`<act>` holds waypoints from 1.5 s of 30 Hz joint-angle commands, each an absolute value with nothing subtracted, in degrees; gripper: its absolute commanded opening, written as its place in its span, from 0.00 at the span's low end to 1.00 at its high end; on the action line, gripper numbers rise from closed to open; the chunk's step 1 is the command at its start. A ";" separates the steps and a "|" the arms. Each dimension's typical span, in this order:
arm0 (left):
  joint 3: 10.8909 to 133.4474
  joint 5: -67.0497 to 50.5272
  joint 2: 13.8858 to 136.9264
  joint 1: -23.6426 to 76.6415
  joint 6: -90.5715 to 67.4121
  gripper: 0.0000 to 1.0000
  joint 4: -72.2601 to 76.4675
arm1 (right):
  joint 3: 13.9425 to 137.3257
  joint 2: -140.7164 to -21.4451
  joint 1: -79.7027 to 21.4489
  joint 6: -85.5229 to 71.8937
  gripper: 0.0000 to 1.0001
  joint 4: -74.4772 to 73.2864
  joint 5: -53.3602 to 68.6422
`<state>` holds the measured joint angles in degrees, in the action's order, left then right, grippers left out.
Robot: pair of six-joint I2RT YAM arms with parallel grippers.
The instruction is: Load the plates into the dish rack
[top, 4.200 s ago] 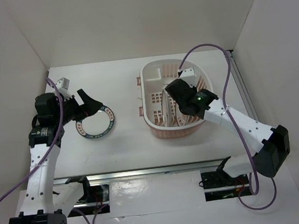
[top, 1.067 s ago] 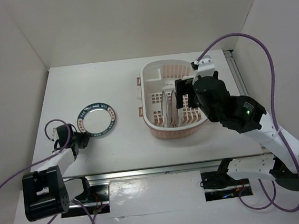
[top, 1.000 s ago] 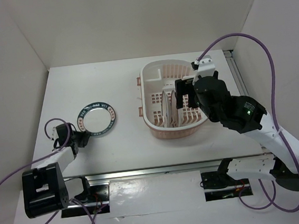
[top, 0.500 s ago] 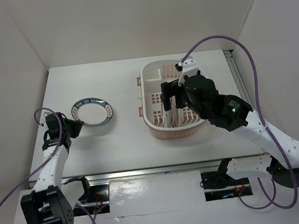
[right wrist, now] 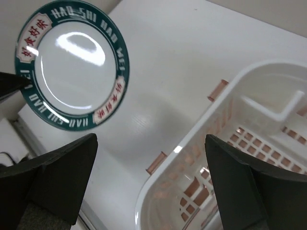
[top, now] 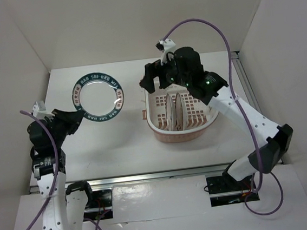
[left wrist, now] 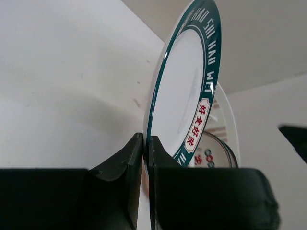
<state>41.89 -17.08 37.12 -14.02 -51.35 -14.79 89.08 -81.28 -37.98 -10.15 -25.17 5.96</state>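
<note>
The teal-rimmed plate (top: 97, 97) is held up off the bench (top: 129, 144), pinched by its lower rim between the left fingers (left wrist: 122, 163), which are narrowed down onto the thin edge (the wrist view shows the rim sandwiched with no gap on either side). From that grip the plate rises up and away from the fingers, its lettered face turned toward the robot's right. The dish rack (top: 211, 121) lies on that side, well apart from the plate, with bare bench between them. The right fingers (right wrist: 57, 177) are spread wide and hold nothing. They hover over the rack's far left rim, pointed toward the plate, so they sit between the plate and the rack and are much the nearer of the two to the rack. Two plates (top: 174, 113) already stand on edge in the rack's slots, their thin edges running from the near side to the far side. By my reading, the coming move depends on this alignment. The held plate must travel rightward to the rack and arrive on edge, parallel to the two standing ones, in a free slot beside them. Whether the left arm carries it across or passes it to the waiting open fingers cannot be told from here.
</note>
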 commanded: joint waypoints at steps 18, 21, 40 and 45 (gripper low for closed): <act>37.17 -44.74 36.90 -14.24 -63.03 0.00 15.83 | 93.08 -94.92 -36.04 -19.07 0.00 -9.22 34.11; 42.09 -42.63 39.81 -14.24 -57.58 0.43 5.56 | 94.48 -91.42 -36.04 -19.07 0.00 -13.52 26.31; 49.05 -36.11 47.81 -13.18 -32.97 1.00 -20.84 | 97.49 -62.67 -38.14 -18.98 0.00 -58.79 -49.82; 48.43 -36.65 47.81 -13.18 -31.73 1.00 -20.83 | 92.47 -62.66 -38.14 -21.09 0.00 -61.61 -53.96</act>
<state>48.56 -35.24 48.18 -13.41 -34.41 -22.13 94.78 -60.93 -37.69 -18.68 -57.56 -47.46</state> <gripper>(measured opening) 1.001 0.098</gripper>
